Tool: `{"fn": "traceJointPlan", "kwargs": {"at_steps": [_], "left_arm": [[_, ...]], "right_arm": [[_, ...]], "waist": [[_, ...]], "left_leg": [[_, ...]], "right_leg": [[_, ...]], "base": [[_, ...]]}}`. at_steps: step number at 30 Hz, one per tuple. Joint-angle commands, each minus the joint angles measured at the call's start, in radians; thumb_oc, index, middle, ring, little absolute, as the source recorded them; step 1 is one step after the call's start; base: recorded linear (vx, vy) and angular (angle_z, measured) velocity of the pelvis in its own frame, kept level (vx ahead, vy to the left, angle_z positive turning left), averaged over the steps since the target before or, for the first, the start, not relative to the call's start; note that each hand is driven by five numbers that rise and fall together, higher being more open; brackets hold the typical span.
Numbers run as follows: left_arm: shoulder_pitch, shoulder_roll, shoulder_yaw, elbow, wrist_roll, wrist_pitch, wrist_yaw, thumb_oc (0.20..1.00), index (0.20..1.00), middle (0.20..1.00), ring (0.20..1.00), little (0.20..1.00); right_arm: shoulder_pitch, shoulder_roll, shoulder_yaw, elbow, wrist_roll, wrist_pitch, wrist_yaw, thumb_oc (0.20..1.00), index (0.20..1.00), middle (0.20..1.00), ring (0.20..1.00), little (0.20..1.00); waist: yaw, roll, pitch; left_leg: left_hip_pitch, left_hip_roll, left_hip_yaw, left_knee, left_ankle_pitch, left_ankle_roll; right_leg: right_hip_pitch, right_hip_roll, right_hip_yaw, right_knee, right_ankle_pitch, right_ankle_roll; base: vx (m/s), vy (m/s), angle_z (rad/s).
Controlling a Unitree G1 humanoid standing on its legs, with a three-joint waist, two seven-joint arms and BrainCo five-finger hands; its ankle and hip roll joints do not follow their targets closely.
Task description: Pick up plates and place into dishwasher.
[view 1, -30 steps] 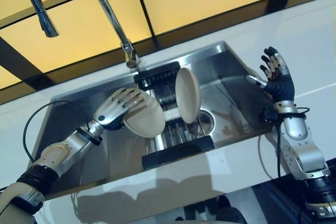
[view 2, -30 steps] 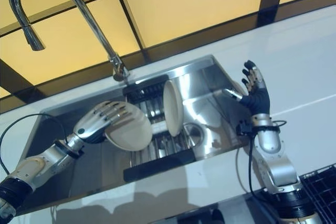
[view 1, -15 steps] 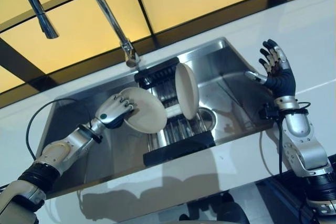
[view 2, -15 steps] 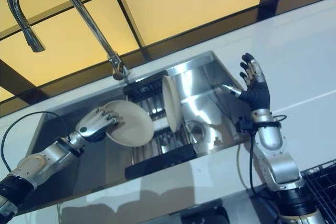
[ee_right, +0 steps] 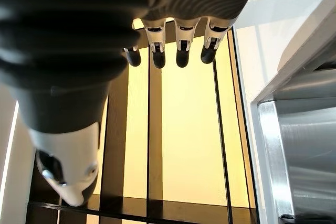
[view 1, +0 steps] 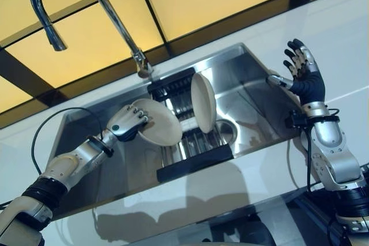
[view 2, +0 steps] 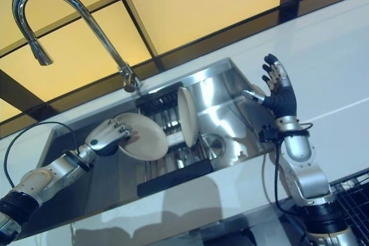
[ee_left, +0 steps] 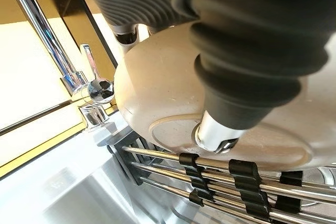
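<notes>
My left hand (view 1: 128,123) is shut on a beige plate (view 1: 158,124), fingers over its rim and thumb on its underside (ee_left: 210,129), holding it tilted just above the left end of the black dish rack (view 1: 193,162) in the steel sink (view 1: 253,73). A second beige plate (view 1: 203,102) stands upright in the rack, a short way right of the held one. My right hand (view 1: 302,76) is raised over the sink's right rim, open with fingers spread and holding nothing (ee_right: 178,51).
A tall curved chrome faucet (view 1: 86,4) rises behind the sink, its base (ee_left: 97,90) close to the held plate. White countertop (view 1: 346,33) surrounds the sink, with a yellow tiled wall behind. The round drain (view 1: 226,131) lies right of the rack.
My left hand has closed its fingers on the plate, staying almost in place. My right hand has lifted a little. The camera has shifted slightly.
</notes>
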Motion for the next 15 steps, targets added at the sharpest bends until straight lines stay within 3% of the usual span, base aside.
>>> {"fn": "traceJointPlan", "kwargs": {"at_steps": [1, 15], "left_arm": [[0.044, -0.039, 0.058, 0.069, -0.047, 0.014, 0.036, 0.200, 0.200, 0.200, 0.200, 0.200], [0.080, 0.026, 0.158, -0.021, -0.107, 0.014, 0.075, 0.200, 0.200, 0.200, 0.200, 0.200]], "right_arm": [[0.133, -0.025, -0.033, 0.067, -0.046, -0.040, 0.013, 1.000, 1.000, 1.000, 1.000, 1.000], [0.159, 0.006, -0.037, 0.070, -0.038, -0.065, 0.000, 1.000, 1.000, 1.000, 1.000, 1.000]], "waist": [[0.000, -0.069, -0.057], [0.037, -0.100, -0.083]], "left_leg": [[0.008, -0.033, -0.016, 0.025, -0.063, -0.001], [0.022, -0.024, -0.040, 0.006, -0.068, -0.002]], "right_leg": [[0.113, -0.015, -0.040, -0.225, 0.047, 0.018], [0.142, -0.007, -0.064, -0.243, 0.045, 0.020]], "base": [[-0.01, -0.023, 0.03], [-0.03, -0.028, 0.05]]}}
